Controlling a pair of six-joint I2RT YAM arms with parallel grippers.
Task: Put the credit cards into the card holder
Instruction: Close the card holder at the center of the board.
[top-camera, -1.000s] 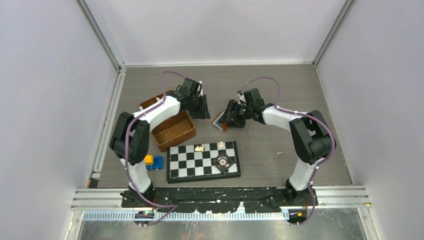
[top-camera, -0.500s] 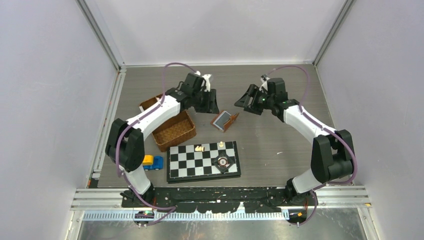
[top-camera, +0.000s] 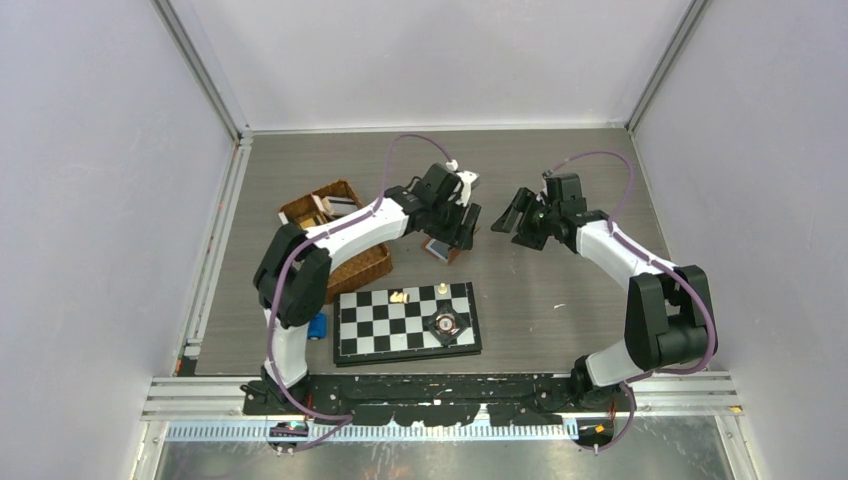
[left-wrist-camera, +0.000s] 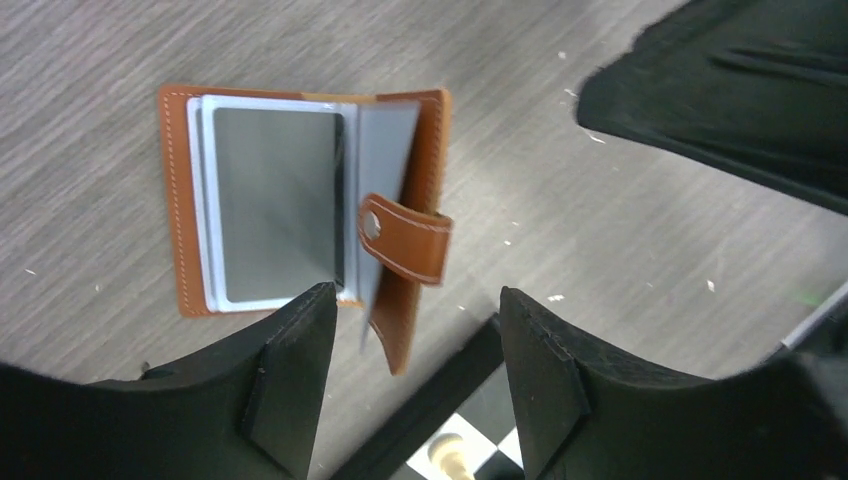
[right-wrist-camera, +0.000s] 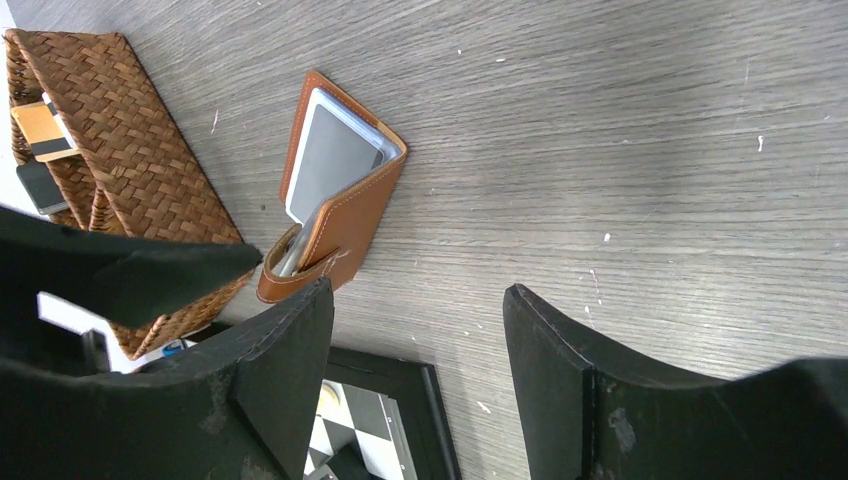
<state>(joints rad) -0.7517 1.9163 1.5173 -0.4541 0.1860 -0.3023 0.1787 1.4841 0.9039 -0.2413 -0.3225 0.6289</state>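
Observation:
The card holder (left-wrist-camera: 185, 210) is a tan leather wallet lying half open on the table, its snap-tab strap (left-wrist-camera: 405, 240) hanging over the raised right flap. Grey-blue credit cards (left-wrist-camera: 275, 205) lie stacked in its left half, and a pale card (left-wrist-camera: 385, 170) stands at the fold. My left gripper (left-wrist-camera: 415, 335) is open and empty just above the wallet's near edge; it also shows in the top view (top-camera: 458, 222). My right gripper (right-wrist-camera: 420, 330) is open and empty, to the right of the wallet (right-wrist-camera: 350, 215) and apart from it; it also shows in the top view (top-camera: 515, 212).
A brown wicker basket (top-camera: 355, 270) with small flat items stands left of the wallet, also seen in the right wrist view (right-wrist-camera: 110, 120). A chessboard (top-camera: 385, 325) with a few pieces lies in front. A blue toy (top-camera: 316, 326) sits by its left edge.
My right gripper drew back to the right. My left gripper swung right and now hovers over the wallet, which stayed put.

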